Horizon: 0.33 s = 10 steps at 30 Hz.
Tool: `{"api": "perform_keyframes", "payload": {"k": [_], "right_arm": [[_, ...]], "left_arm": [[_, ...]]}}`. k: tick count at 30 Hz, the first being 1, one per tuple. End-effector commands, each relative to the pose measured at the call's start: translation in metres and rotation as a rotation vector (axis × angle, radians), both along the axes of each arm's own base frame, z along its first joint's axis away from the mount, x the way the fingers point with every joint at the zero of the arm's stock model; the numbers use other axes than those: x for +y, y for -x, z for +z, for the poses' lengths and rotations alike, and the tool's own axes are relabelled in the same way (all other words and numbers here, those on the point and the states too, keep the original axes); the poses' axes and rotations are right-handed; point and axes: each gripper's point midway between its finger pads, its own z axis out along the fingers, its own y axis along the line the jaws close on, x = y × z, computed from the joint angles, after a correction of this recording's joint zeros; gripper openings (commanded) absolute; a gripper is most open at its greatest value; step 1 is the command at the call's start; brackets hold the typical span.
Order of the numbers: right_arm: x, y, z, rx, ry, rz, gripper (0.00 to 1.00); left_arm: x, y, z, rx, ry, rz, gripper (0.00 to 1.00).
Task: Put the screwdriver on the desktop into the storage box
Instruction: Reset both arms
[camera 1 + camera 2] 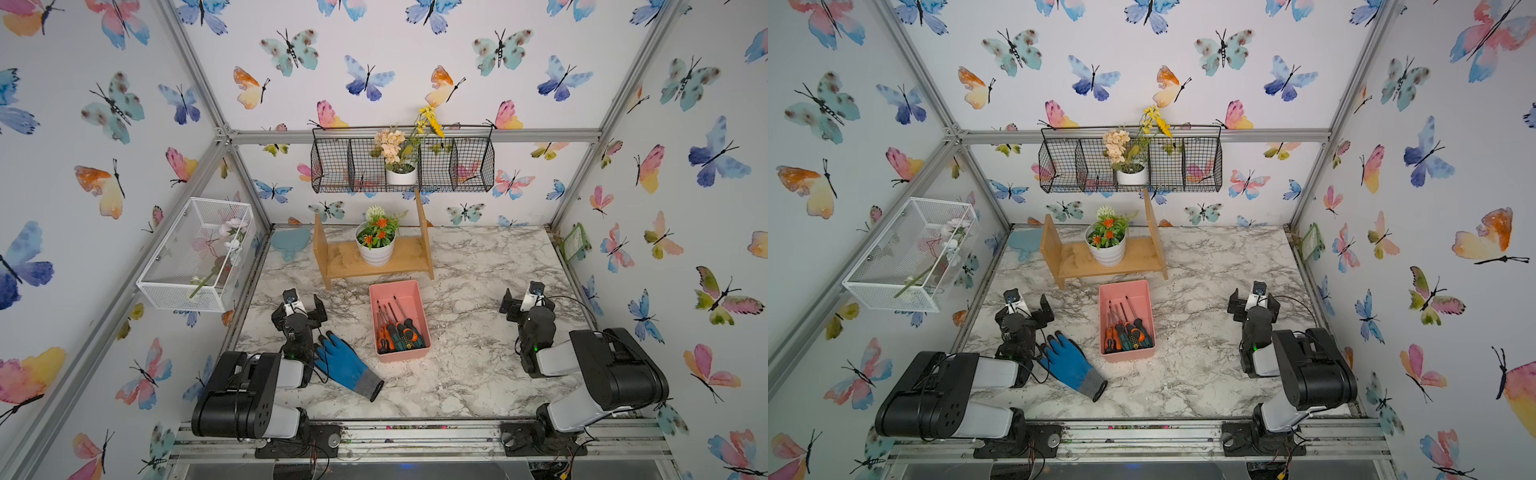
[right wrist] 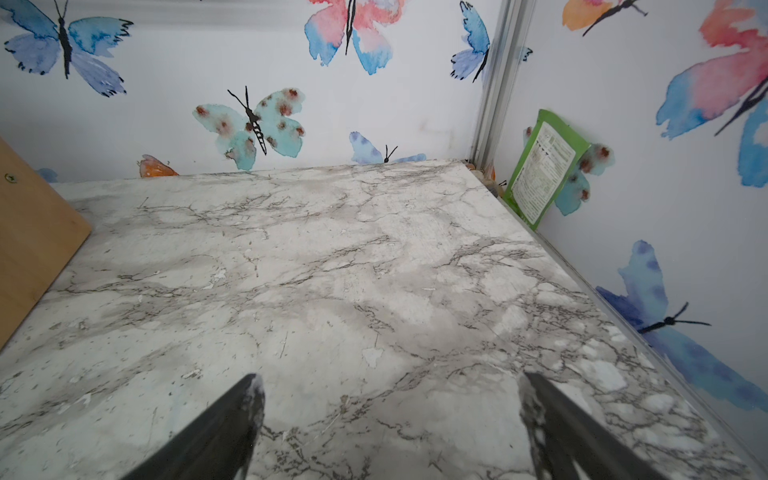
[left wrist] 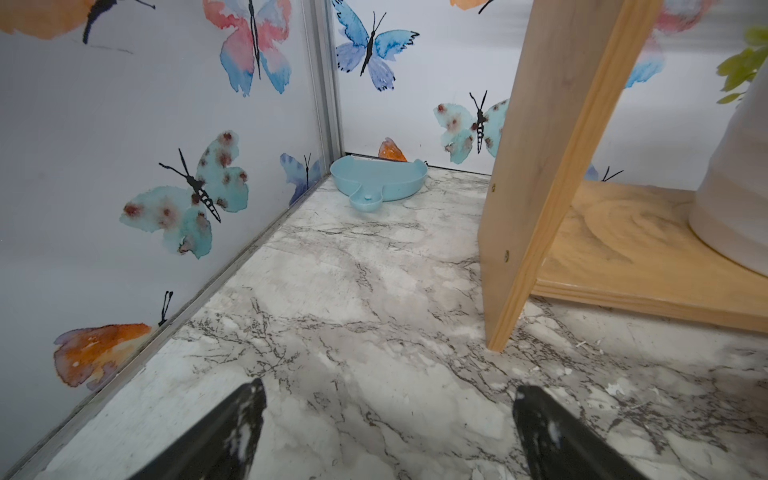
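The salmon-pink storage box (image 1: 395,286) (image 1: 1124,285) stands mid-desktop (image 1: 478,291). Several screwdrivers (image 1: 397,332) (image 1: 1127,332) with orange, green and black handles lie inside it, tips toward the back. No screwdriver shows on the bare marble. My left gripper (image 1: 302,306) (image 1: 1026,311) sits left of the box, open and empty. In the left wrist view its gripper (image 3: 389,390) has only marble between the fingers. To the right of the box, my right gripper (image 1: 528,302) (image 1: 1254,300) (image 2: 390,379) is also open over bare desktop, holding nothing.
A blue glove (image 1: 345,365) lies beside the left arm. A wooden shelf (image 1: 353,266) (image 3: 540,166) with a flower pot (image 1: 376,251) stands behind the box. A light blue dish (image 3: 378,183) sits in the back left corner. A green packet (image 2: 544,170) leans on the right wall.
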Motion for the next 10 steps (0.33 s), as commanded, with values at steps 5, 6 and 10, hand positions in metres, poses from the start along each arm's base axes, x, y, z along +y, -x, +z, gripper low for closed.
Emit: {"api": "perform_keyframes", "payload": {"k": [5,6,10], "right_arm": [[0.0005,-0.0036,0.0031,-0.005,-0.015,0.007,0.98],[0.0005,-0.0034,0.0032,-0.006,-0.015,0.007,0.99],[0.0005,-0.0036,0.0034,-0.006,-0.017,0.007,0.98]], "left_arm": [[-0.005,-0.0067,0.008,-0.016,0.012,-0.029,0.99],[-0.0048,-0.0069,0.0084,-0.018,0.013,-0.029,0.99],[-0.0048,-0.0043,0.0097,-0.028,0.013,-0.03,0.99]]}}
